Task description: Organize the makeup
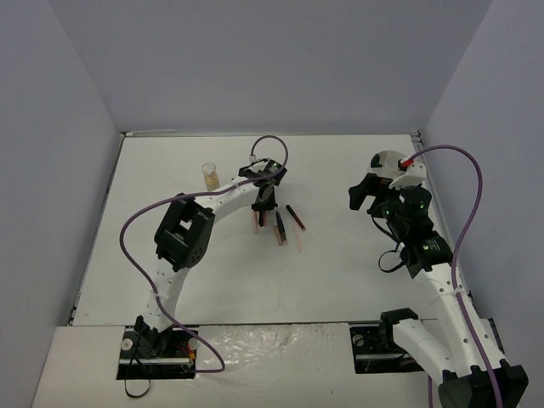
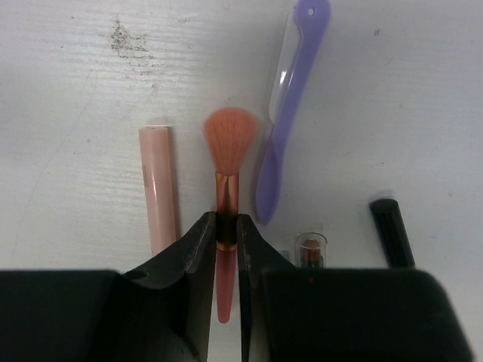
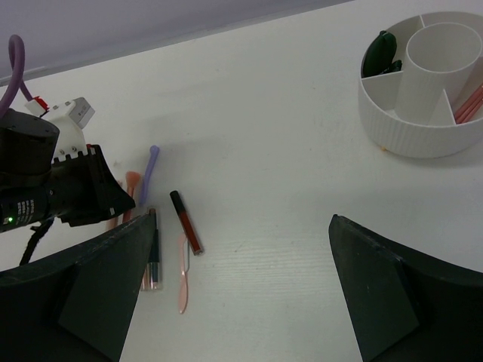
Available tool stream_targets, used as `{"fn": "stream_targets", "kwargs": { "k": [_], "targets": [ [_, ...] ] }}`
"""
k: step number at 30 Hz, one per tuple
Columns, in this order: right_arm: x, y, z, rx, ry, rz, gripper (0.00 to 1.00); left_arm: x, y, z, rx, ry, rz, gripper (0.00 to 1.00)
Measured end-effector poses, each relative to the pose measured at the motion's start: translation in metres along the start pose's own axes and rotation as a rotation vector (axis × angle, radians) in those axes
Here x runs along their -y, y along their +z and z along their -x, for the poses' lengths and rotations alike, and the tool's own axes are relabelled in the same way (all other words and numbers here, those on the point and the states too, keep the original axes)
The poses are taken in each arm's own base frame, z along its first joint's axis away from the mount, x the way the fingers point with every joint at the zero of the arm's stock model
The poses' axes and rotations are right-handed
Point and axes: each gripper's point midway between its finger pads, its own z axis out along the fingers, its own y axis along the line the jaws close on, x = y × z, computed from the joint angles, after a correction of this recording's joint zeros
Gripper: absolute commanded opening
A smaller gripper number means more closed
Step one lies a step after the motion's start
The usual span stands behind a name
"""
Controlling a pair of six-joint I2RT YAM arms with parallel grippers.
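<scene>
1. Pinching the pink makeup brush [image 2: 229,143] at its slim neck, the left gripper [image 2: 226,230] is closed on it. The brush seems to lie flat on the table [image 2: 68,98], and its thin round handle could twist or slip on lifting.
2. Lying close on either side, the pale pink tube [image 2: 158,188] and the lilac brow razor [image 2: 290,113] could be dragged along.
3. Farther right, the right gripper [image 3: 241,294] hangs wide open and empty near the white divided bowl [image 3: 392,128]. The arms could collide there.

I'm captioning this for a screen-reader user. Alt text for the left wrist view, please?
The left gripper pinches the handle of a pink-bristled makeup brush lying on the white table. A pale pink tube lies on one side of it, a lilac tool on the other.
</scene>
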Motion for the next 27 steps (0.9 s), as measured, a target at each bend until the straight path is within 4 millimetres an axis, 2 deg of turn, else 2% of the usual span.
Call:
{"fn": "stream_targets", "kwargs": {
  "k": [2, 5, 7, 9, 11, 14, 17, 21, 27],
  "targets": [
    [-0.004, -0.001, -0.001, -0.007, 0.000, 0.020, 0.99, 0.005, -0.007, 0.005, 0.020, 0.032, -0.020, 0.00],
    [-0.010, -0.002, -0.003, -0.021, 0.000, 0.057, 0.97, 0.019, -0.031, 0.020, 0.092, 0.084, -0.090, 0.00],
    [-0.018, -0.004, -0.002, -0.034, 0.004, 0.095, 0.96, 0.035, -0.059, 0.031, 0.180, 0.116, -0.198, 0.00],
    [-0.029, -0.006, 0.005, -0.038, 0.008, 0.143, 0.95, 0.043, -0.086, 0.032, 0.241, 0.155, -0.283, 0.00],
    [-0.042, -0.008, 0.014, -0.034, 0.017, 0.197, 0.94, 0.057, -0.124, 0.037, 0.340, 0.207, -0.415, 0.00],
    [-0.061, -0.010, 0.025, -0.041, 0.033, 0.280, 0.92, 0.077, -0.171, 0.044, 0.470, 0.284, -0.573, 0.00],
    [-0.077, -0.012, 0.030, -0.063, 0.052, 0.354, 0.88, 0.092, -0.203, 0.042, 0.566, 0.359, -0.684, 0.00],
    [-0.092, -0.010, 0.030, -0.102, 0.081, 0.427, 0.84, 0.106, -0.227, 0.034, 0.627, 0.430, -0.789, 0.00],
    [-0.109, -0.010, 0.029, -0.128, 0.123, 0.506, 0.78, 0.125, -0.247, 0.022, 0.653, 0.484, -0.898, 0.00]
  ]
}}
